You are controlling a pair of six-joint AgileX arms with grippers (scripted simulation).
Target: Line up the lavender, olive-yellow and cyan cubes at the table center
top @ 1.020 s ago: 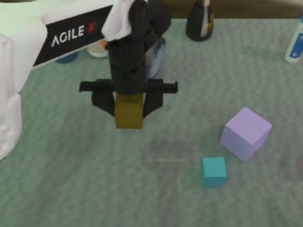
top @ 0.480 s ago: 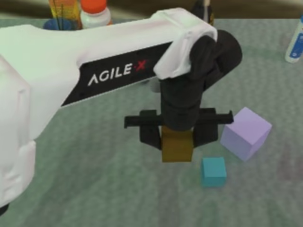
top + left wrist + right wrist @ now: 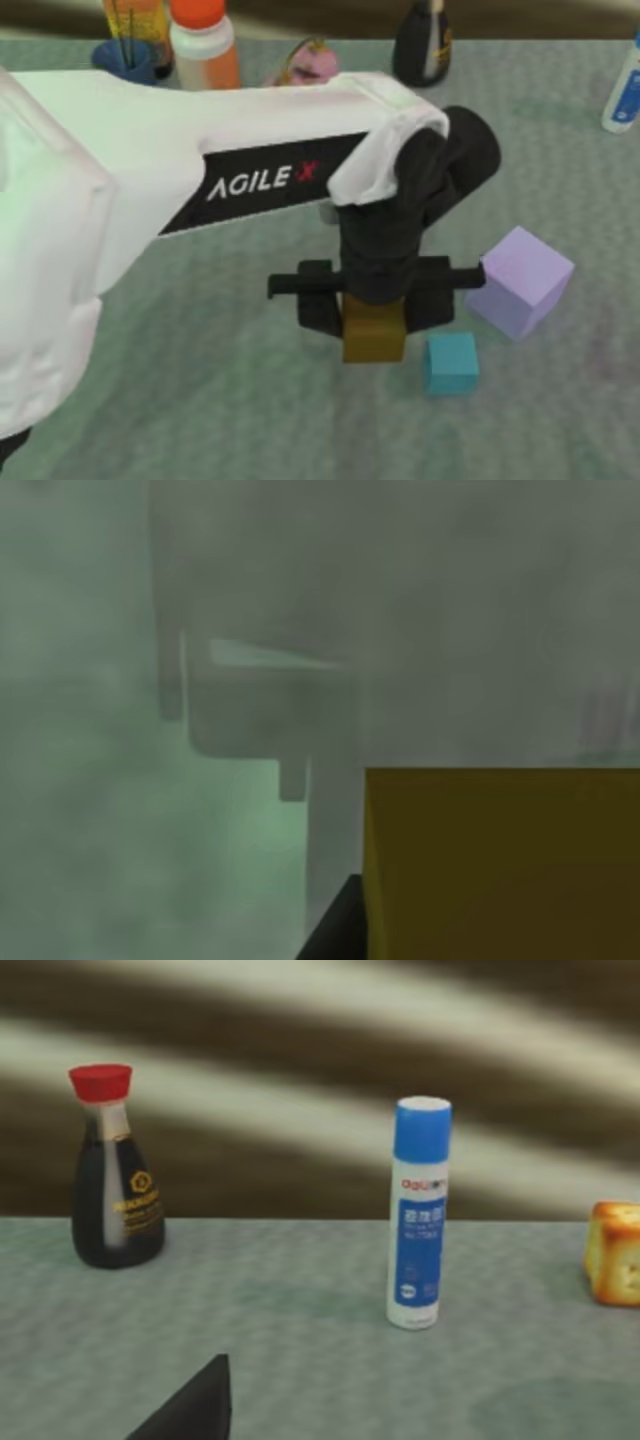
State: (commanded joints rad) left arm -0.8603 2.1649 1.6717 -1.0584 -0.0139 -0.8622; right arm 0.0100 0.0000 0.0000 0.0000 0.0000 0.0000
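The olive cube (image 3: pixel 374 331) is pinched upright in the left gripper (image 3: pixel 374 318), sides square to the table edges, just left of the cyan cube (image 3: pixel 451 362); the lavender cube (image 3: pixel 519 281) sits turned, right of both.

The table (image 3: pixel 200 400) wears a grey-green covering that looks like matt cloth, faintly mottled and without shine. The olive-yellow cube (image 3: pixel 374 335) has a flat, matt face, smooth and unmarked (the left wrist view shows the same even surface (image 3: pixel 500 865)). The cyan cube (image 3: pixel 451 362) and the lavender cube (image 3: pixel 518 280) look equally smooth and dull, like painted plastic. The left arm (image 3: pixel 150 210) has a white shell with a soft satin sheen, and the left gripper (image 3: pixel 374 305) is matt black. At the far edge, the dark sauce bottle (image 3: pixel 115 1195) looks glossy like glass with a red plastic cap, and the blue-and-white glue stick (image 3: pixel 418 1215) looks like smooth plastic.
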